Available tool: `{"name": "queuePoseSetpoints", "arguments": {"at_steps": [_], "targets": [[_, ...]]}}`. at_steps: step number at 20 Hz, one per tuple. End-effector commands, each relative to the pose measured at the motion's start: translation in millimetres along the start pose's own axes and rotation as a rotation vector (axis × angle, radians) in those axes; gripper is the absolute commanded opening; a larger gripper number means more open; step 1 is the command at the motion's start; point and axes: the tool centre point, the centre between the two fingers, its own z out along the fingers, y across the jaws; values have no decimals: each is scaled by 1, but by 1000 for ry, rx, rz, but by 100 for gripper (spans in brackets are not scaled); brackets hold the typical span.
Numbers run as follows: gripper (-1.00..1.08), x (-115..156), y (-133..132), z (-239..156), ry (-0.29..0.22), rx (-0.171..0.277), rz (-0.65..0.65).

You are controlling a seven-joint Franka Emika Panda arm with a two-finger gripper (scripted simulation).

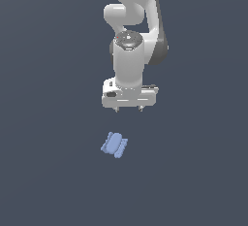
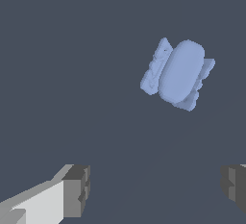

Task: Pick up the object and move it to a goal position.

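The object is a small light-blue lumpy oblong piece lying on the dark grey floor, with bumpy ridges along both long sides. In the wrist view the object shows free of the fingers. My white gripper hangs above it and slightly toward the exterior view's right, apart from it. Its two short fingertips stand wide apart, so it is open with nothing between them. The wrist view shows the gripper with one grey pad at each side of the picture.
The white and grey arm rises above the gripper toward the exterior view's upper edge. The flat dark grey floor surrounds the object.
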Motion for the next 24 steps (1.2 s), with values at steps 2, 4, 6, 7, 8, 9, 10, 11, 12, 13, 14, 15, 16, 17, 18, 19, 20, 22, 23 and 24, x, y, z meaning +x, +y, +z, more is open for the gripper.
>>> {"name": "queuePoseSetpoints", "arguments": {"at_steps": [2, 4, 6, 7, 8, 9, 10, 11, 12, 13, 14, 15, 16, 17, 18, 19, 20, 22, 23, 24], "targets": [[100, -1, -5, 0, 0, 4, -17], [100, -1, -5, 0, 0, 3, -14], [100, 0, -3, 1, -1, 3, -7], [100, 2, -2, 1, -1, 3, -2], [100, 3, -2, 2, -1, 3, 4], [100, 5, -1, 3, -2, 3, 11], [100, 7, 0, 5, -2, 3, 19], [100, 10, 2, 6, -3, 3, 28], [100, 12, 3, 8, -3, 3, 39], [100, 15, 5, 10, -4, 3, 51], [100, 18, 7, 12, -5, 2, 65], [100, 22, 9, 14, -6, 2, 79], [100, 26, 12, 17, -7, 1, 95], [100, 30, 14, 20, -8, 0, 111], [100, 34, 17, 23, -9, 0, 129], [100, 38, 20, 27, -10, -2, 148], [100, 43, 23, 31, -11, -3, 169], [100, 52, 30, 39, -13, -7, 212], [100, 57, 34, 44, -15, -9, 234], [100, 61, 38, 48, -16, -11, 255]]}}
